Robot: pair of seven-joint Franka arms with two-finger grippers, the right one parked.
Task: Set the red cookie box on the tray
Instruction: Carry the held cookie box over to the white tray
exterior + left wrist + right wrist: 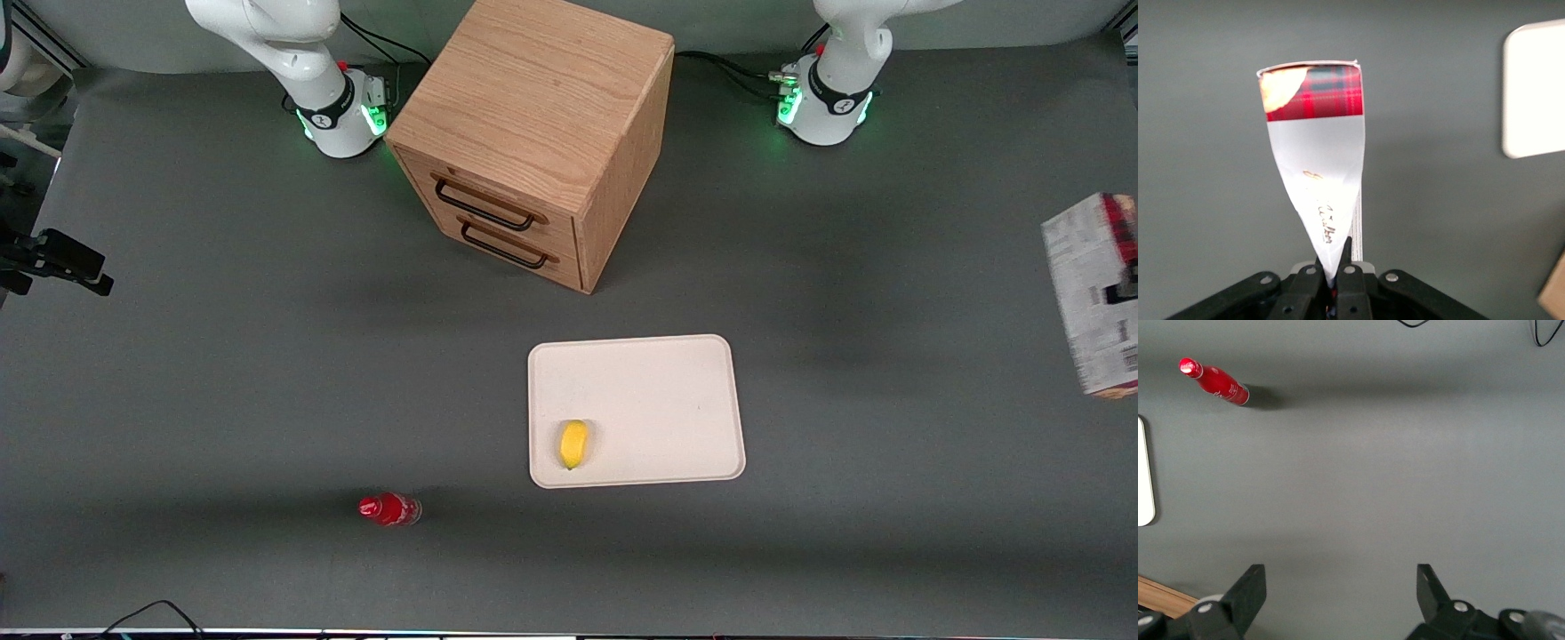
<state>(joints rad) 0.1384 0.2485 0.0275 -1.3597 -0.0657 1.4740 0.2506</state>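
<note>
The red cookie box (1086,293) hangs above the table at the working arm's end, its white-grey text panel facing the front camera and a red plaid end lowest. In the left wrist view the red cookie box (1317,147) shows a red plaid band and a white face, and my gripper (1336,264) is shut on its near edge. The cream-white tray (658,382) lies flat mid-table, nearer the front camera than the cabinet. The box is well off to the side of the tray (1535,87) and not over it.
A yellow banana (573,444) lies on the tray near its front corner. A small red bottle (389,509) lies on the table toward the parked arm's end. The wooden drawer cabinet (533,133) stands between the two arm bases.
</note>
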